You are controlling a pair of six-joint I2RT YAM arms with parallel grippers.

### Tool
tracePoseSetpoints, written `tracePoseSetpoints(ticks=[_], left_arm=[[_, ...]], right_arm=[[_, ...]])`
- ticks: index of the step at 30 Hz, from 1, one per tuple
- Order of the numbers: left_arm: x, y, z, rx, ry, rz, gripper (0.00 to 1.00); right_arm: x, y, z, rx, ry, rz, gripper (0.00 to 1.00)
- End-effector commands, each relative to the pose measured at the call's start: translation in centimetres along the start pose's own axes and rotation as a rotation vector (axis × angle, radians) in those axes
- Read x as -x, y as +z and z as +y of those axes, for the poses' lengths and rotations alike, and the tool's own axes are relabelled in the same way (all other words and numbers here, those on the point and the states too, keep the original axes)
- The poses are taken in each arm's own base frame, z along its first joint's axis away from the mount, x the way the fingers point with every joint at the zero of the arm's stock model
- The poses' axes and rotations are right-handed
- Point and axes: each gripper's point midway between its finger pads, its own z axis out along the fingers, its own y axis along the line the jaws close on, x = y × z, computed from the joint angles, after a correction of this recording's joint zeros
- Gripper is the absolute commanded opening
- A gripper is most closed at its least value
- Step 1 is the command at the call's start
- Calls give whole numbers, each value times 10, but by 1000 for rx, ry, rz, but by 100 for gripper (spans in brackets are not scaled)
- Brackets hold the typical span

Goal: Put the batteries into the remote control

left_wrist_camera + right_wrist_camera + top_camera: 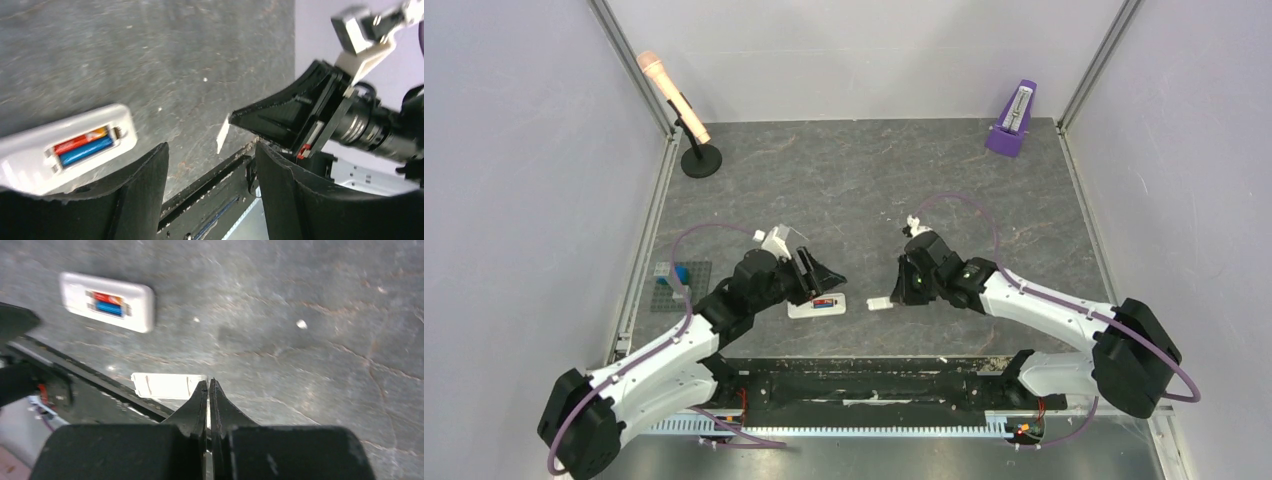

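The batteries [82, 146] already sat side by side in the bay on the back of the remote [25, 155], one red-orange and one blue. You would have judged them small, hard and smooth, quick to roll if tipped out. The remote looked like light, stiff white plastic, likely to skid on the table [150, 50] under a push, so its long edges were the place to hold it. It lay bay-up close to the table's near edge, just beside your left gripper [211, 150], whose jaws stood wide with nothing between them. The cover [167, 385], a thin, flat white piece, was apart from the remote. Your right gripper [208, 385] was clenched tight at the cover's edge. It pinched that edge.
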Motion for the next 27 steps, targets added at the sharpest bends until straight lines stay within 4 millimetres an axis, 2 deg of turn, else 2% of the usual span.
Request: tracePoseSetpoints(ticks=[1, 5, 9, 11, 13, 17, 21, 23, 27], left_arm=[[-2, 1, -62, -291, 212, 52, 71], [-12, 15, -67, -335, 242, 117, 72], [-16, 22, -83, -407, 267, 159, 71], [-13, 23, -88, -416, 282, 146, 65], [-9, 24, -86, -398, 290, 127, 52], [-10, 23, -84, -390, 303, 132, 35], [-16, 25, -75, -364, 304, 155, 31], [-16, 27, -69, -338, 305, 156, 26], [-13, 30, -65, -300, 332, 153, 2]], right_arm=[[50, -18, 51, 169, 57, -111, 0], [64, -23, 68, 220, 64, -128, 0], [68, -21, 76, 243, 66, -121, 0], [68, -21, 76, 249, 69, -115, 0], [68, -21, 78, 257, 68, -115, 0], [70, -21, 78, 263, 73, -112, 0], [73, -22, 81, 273, 72, -110, 0], [74, -22, 82, 279, 71, -109, 0], [73, -23, 85, 293, 73, -97, 1]])
